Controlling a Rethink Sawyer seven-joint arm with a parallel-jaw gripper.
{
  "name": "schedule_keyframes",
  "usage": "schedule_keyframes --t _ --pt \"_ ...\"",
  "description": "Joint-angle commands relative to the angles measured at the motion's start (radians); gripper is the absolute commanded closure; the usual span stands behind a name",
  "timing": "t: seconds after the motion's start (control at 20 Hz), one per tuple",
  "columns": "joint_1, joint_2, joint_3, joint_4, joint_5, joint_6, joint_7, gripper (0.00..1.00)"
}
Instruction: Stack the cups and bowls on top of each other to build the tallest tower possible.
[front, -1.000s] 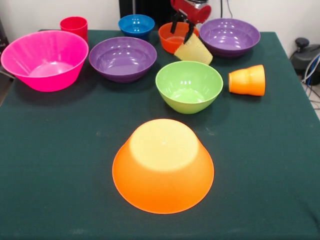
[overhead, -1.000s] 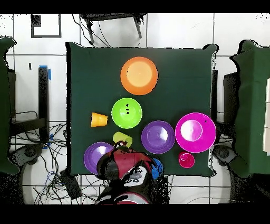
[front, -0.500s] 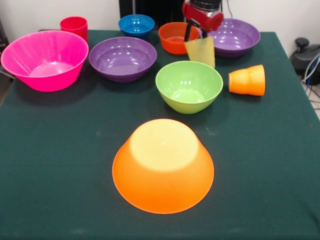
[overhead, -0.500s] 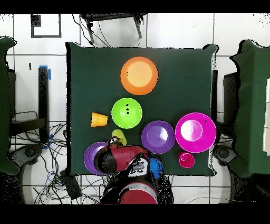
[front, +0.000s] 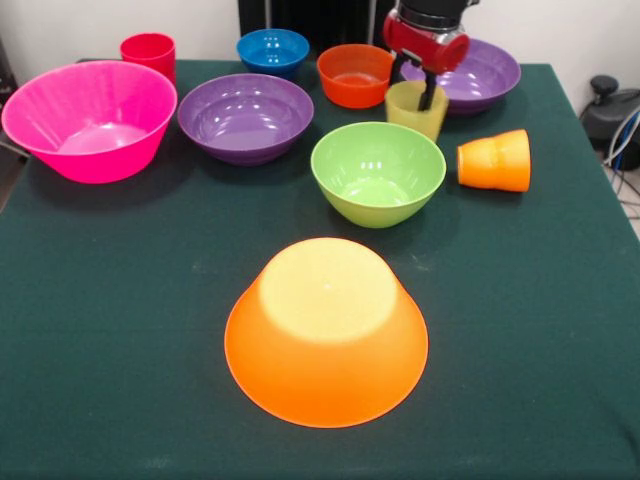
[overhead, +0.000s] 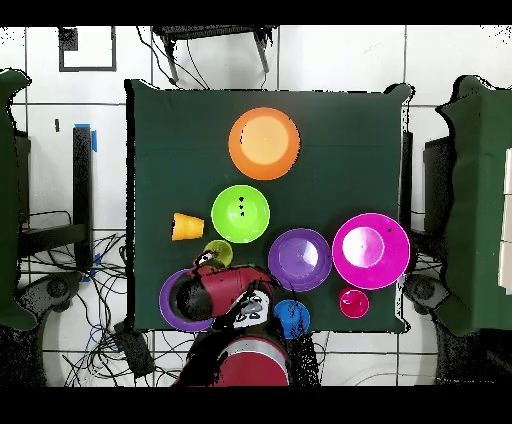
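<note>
Nearest on the green-covered counter (front: 120, 330), a big orange bowl (front: 326, 330) (overhead: 264, 143), turned mouth down, alone and well apart from the rest. Farther back, a mid-size green bowl (front: 378, 172) (overhead: 240, 213), upright, with an orange cup (front: 495, 160) (overhead: 187, 226) lying on its side to the right, near it but not touching. To the left of the green bowl, at about the same depth, one purple bowl (front: 246, 117) (overhead: 300, 259), upright, and left again, just beside it, a big pink bowl (front: 89, 120) (overhead: 371, 250), also upright. Just behind the green bowl's far right rim, a pale yellow cup (front: 414, 109) (overhead: 219, 252), upright, mouth up, standing on the counter or just above it; cannot tell which. Above it, the red and black gripper (front: 417, 90) (overhead: 207, 260) coming down from the far side, jaws spread only as wide as the cup wall, one dark finger outside on the left and one inside the mouth, clamped on the rim. Along the far edge, from left to right: a red cup (front: 148, 51) (overhead: 353, 302), upright behind the pink bowl; a small blue bowl (front: 273, 51) (overhead: 291, 318); a small orange-red bowl (front: 354, 74), just left of the yellow cup; and a second purple bowl (front: 475, 75) (overhead: 178, 300), partly hidden behind the gripper's body.
</note>
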Motion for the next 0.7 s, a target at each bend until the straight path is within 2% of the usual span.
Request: schedule_keyframes --t 0.05,0.7 --pt "-0.006 0.009 0.079 -0.082 -0.013 0.139 -0.060 0.00" --pt "-0.037 -0.038 0.081 -0.034 -0.055 0.162 -0.090 0.00"
